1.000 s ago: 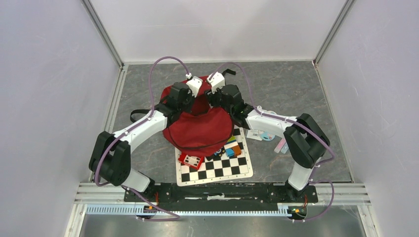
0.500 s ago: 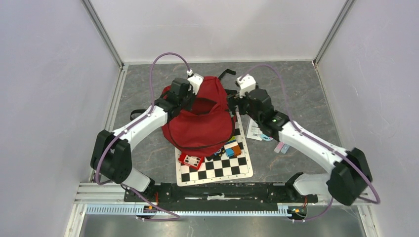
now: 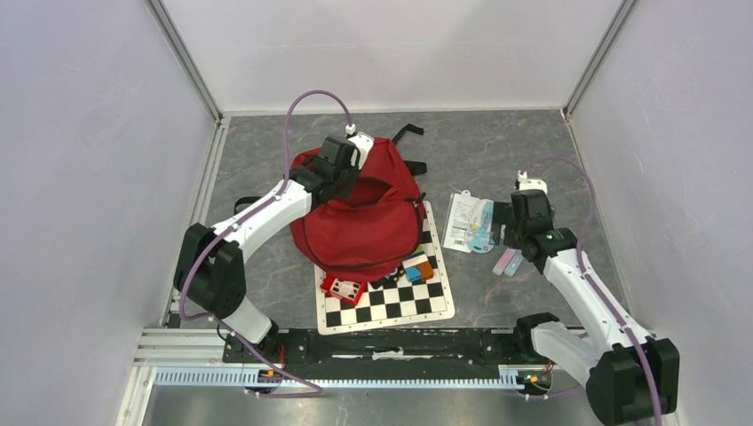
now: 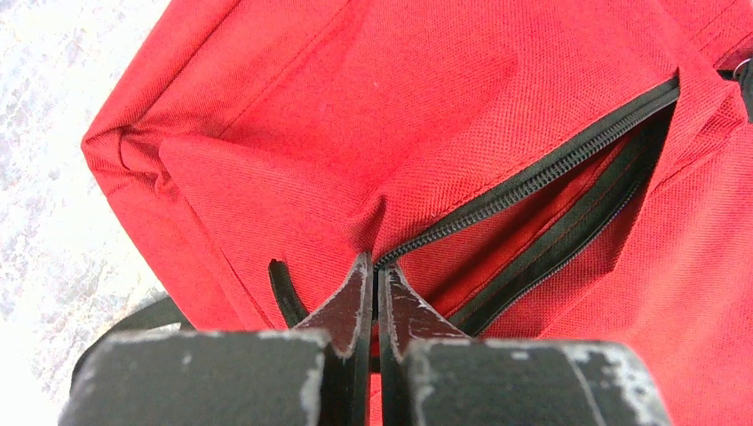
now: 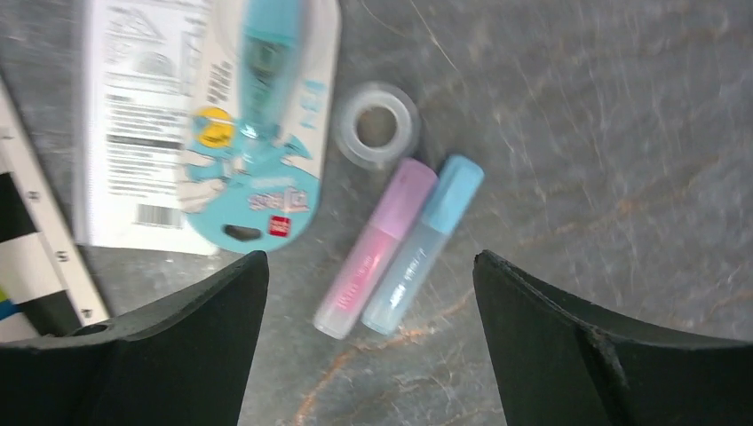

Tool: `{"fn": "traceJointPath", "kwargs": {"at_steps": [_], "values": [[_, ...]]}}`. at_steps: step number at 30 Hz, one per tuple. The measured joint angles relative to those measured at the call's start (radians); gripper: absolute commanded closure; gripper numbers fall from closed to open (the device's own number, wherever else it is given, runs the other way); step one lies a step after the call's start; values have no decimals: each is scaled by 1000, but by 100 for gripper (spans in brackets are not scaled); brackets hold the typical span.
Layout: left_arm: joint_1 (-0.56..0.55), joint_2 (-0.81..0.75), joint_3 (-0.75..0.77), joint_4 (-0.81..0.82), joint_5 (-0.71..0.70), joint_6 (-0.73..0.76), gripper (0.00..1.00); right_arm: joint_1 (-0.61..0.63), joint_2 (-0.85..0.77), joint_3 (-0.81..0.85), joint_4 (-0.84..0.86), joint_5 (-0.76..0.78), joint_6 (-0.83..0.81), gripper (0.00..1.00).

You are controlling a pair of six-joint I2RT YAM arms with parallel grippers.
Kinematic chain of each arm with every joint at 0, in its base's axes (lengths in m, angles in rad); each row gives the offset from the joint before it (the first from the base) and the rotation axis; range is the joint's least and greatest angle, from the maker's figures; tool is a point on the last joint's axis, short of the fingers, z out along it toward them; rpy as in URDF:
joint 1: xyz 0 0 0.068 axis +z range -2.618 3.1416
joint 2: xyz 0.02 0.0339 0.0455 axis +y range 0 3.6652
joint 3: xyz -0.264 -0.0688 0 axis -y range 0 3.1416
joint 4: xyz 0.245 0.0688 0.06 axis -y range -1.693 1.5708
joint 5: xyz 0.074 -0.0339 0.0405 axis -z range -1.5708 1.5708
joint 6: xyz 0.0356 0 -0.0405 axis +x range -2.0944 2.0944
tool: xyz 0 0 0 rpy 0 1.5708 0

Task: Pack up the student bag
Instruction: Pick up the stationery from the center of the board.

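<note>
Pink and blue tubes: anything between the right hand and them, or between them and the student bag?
Nothing visible blocks the open right hand: the pink tube and blue tube lie bare below it. Toward the student bag, the carded pack lies flat between.

Enclosed cell, seen from above. The back wall point(image 3: 391, 53) is a plain white panel. The left wall point(image 3: 80, 177) and right wall point(image 3: 684, 160) are the same panel, with a faint lilac cast. Two aluminium uprights stand at the far corners, the left post point(image 3: 185, 60) and the right post point(image 3: 599, 55), both running out of the top of the view.

The tabletop point(image 3: 533, 142) is matte grey with pale marble-like veining. A side rail point(image 3: 202, 191) runs along its left edge. A near rail point(image 3: 178, 342) of aluminium extrusion crosses the front, with a slotted white strip point(image 3: 355, 379) just below it.

Light is even and diffuse, and shadows are soft. In the left wrist view the surface washes out almost to white. In the right wrist view it shows grey with rust-brown veins.
</note>
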Motion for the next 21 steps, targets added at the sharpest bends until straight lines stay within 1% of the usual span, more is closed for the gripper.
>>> {"fn": "traceJointPath", "kwargs": {"at_steps": [3, 5, 8, 11, 18, 21], "values": [[0, 6, 6, -18, -1, -7, 98, -89, -6, -43, -26, -32, 13, 17], [0, 6, 9, -23, -2, -8, 98, -121, -2, -68, -28, -50, 14, 21], [-1, 6, 14, -26, -3, -11, 98, -135, 18, -82, -8, -90, 16, 26], [-1, 8, 21, -34, -5, -14, 98, -135, 66, -77, 57, -134, 14, 27], [-2, 28, 35, -51, -12, -15, 98, -135, 328, 42, 148, -198, -3, 31], [-4, 30, 36, -58, -14, -15, 98, -135, 409, 97, 177, -217, -11, 35]]}}
